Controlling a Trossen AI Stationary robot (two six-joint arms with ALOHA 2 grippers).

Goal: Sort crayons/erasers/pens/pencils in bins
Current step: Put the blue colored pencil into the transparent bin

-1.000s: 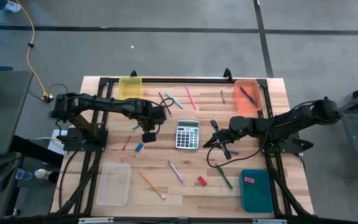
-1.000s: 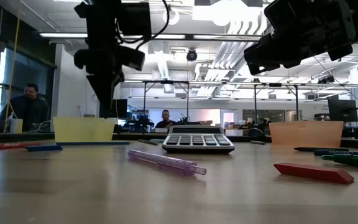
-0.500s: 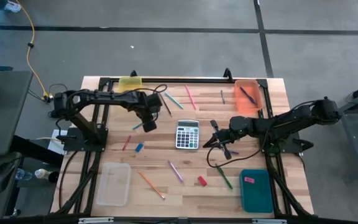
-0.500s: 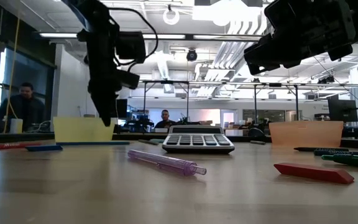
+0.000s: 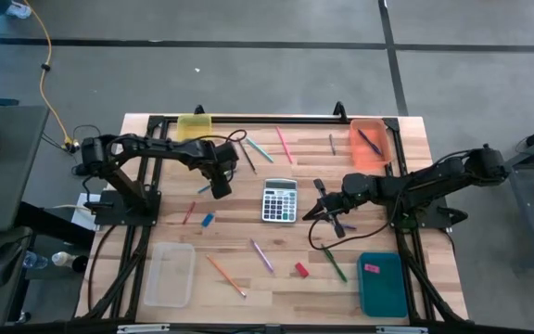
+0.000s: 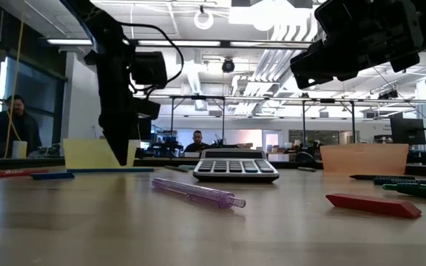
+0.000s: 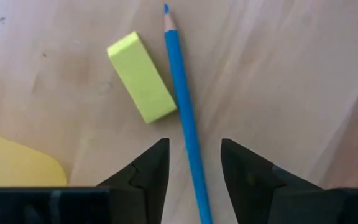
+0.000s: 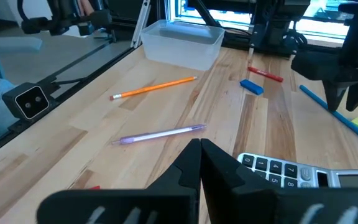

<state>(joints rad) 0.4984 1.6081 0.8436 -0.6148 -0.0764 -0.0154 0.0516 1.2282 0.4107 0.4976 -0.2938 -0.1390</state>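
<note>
My left gripper (image 7: 194, 143) points down, open, over the far left part of the table (image 5: 221, 187). A blue pencil (image 7: 185, 118) lies on the wood, and its lower end runs between the fingers without touching either. A yellow eraser (image 7: 143, 85) lies flat beside the pencil's tip. The right wrist view shows the same pencil (image 8: 334, 115) under the left gripper (image 8: 340, 99). My right gripper (image 8: 201, 149) is shut on nothing and waits above the table, right of the calculator (image 5: 280, 199).
Four bins sit near the corners: yellow (image 5: 194, 128), orange (image 5: 369, 144), clear (image 5: 170, 274) and teal (image 5: 381, 283). A purple pen (image 5: 262, 255), orange pencil (image 5: 225, 276), red eraser (image 5: 301, 270), blue eraser (image 5: 209, 220) and red crayon (image 5: 189, 213) lie scattered. Pencils (image 5: 284, 144) lie toward the far edge.
My left gripper has moved a little toward the table's far edge and come down close to the wood, over the blue pencil. Nothing on the table has shifted.
</note>
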